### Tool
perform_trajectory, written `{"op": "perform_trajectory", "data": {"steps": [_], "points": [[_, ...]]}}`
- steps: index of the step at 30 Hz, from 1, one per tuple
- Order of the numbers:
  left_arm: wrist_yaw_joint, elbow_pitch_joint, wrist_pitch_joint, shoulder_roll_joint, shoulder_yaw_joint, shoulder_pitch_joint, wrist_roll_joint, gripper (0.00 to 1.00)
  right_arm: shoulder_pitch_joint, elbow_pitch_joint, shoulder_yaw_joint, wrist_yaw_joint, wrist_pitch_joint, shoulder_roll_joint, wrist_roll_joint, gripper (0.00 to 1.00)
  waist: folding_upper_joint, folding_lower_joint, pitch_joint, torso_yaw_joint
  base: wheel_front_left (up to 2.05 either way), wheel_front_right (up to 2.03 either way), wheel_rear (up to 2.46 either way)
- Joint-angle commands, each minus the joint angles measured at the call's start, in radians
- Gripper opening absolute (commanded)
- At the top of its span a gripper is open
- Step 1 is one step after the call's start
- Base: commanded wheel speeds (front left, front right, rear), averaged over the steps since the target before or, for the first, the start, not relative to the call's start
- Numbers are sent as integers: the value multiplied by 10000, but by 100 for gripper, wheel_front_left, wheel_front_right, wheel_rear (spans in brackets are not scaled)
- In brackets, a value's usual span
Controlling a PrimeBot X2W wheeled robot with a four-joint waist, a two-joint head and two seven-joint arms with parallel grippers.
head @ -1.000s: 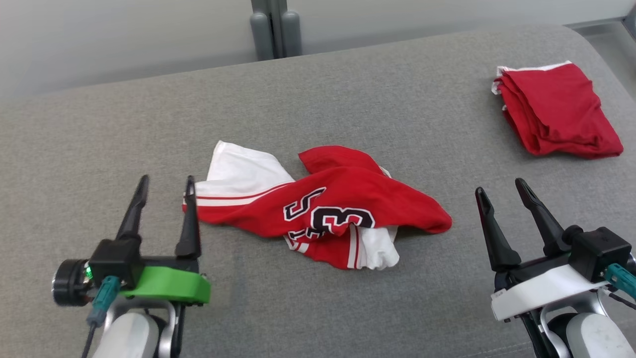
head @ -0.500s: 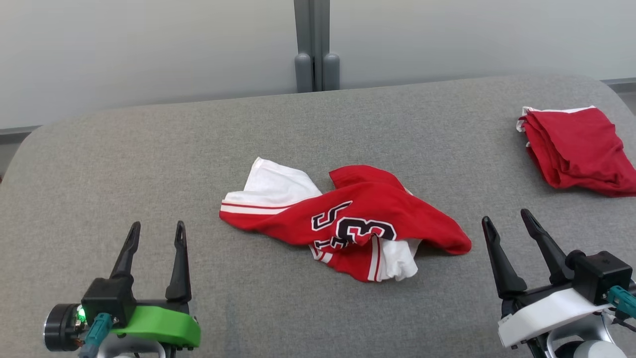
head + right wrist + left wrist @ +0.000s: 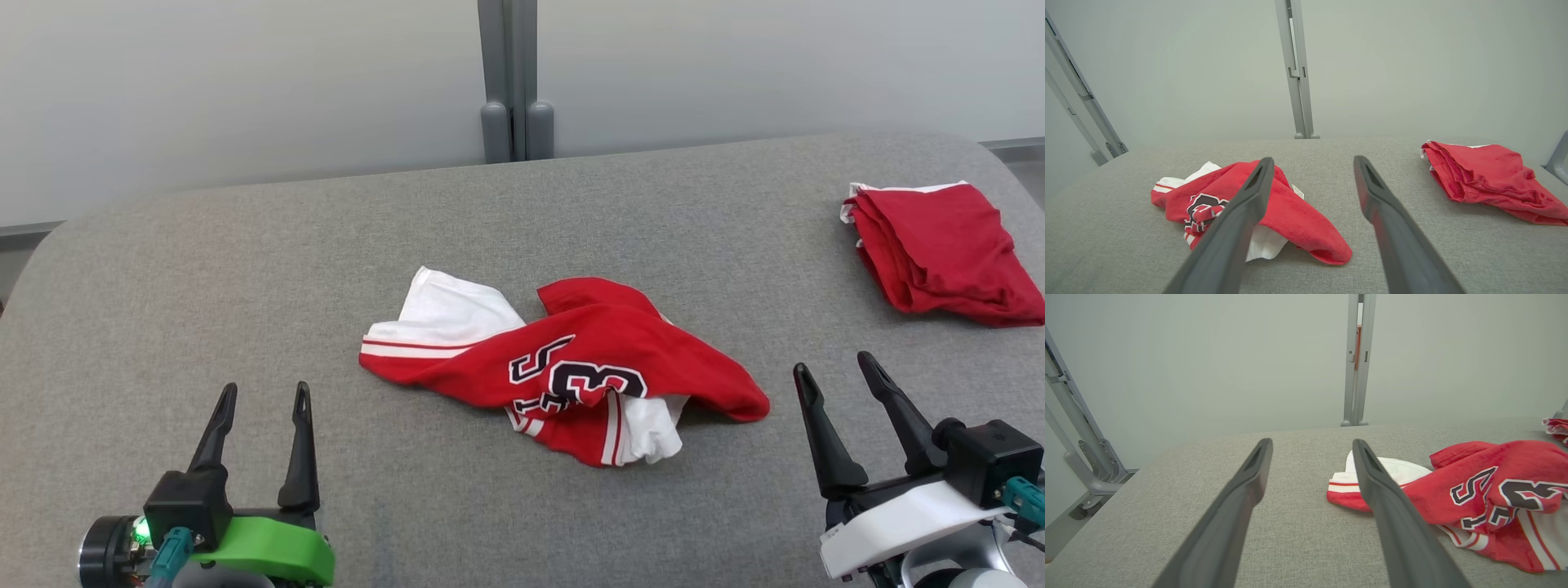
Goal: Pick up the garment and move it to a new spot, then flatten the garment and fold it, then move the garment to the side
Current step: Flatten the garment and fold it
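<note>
A crumpled red and white garment [image 3: 563, 371] with black and white numbers lies in a heap at the middle of the grey padded table [image 3: 245, 269]. It also appears in the left wrist view as the garment [image 3: 1474, 490] and in the right wrist view as the garment [image 3: 1290, 212]. My left gripper [image 3: 263, 394] stands open at the lower left, well short of the cloth's white edge. My right gripper [image 3: 833, 364] stands open at the lower right, just off the garment's red right tip. Nothing is between either pair of fingers.
A second red garment [image 3: 939, 249], folded, lies at the table's far right edge, also seen as the folded pile [image 3: 1490, 179]. A grey post [image 3: 513, 82] rises behind the table against a pale wall. A metal frame [image 3: 1081, 449] stands off the left side.
The camera has tilted up, so the whole scene sits lower in the picture. Relative to the garment, my left gripper has drawn back from its white edge; both grippers stay open.
</note>
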Motion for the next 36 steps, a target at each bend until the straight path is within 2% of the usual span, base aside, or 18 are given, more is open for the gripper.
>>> {"op": "perform_trajectory", "data": {"steps": [1, 10, 20, 27, 36], "points": [[42, -38, 17, 92, 18, 82, 18, 100, 120, -44, -27, 1, 24, 33, 31, 100, 0, 0, 13, 7, 0, 0, 0], [138, -148, -59, 129, 19, -76, 64, 100, -12, -87, -156, 1, 26, 6, -49, 100, 0, 0, 223, 49, 0, 0, 0], [133, -563, -223, 61, 8, -1103, 318, 100, -821, 228, -600, 1, 52, -209, 42, 100, 0, 0, 1841, 387, 0, 0, 0], [-67, -566, -416, -87, -130, -2015, 430, 100, -1925, 1990, -435, 1, -114, -466, 358, 100, 0, 0, 3029, 672, 0, 0, 0], [-245, -240, -559, -205, -246, -2556, 518, 100, -2747, 4783, 730, 2, -28, -659, 1038, 100, 0, 0, 3362, 840, 0, 0, 0]]}}
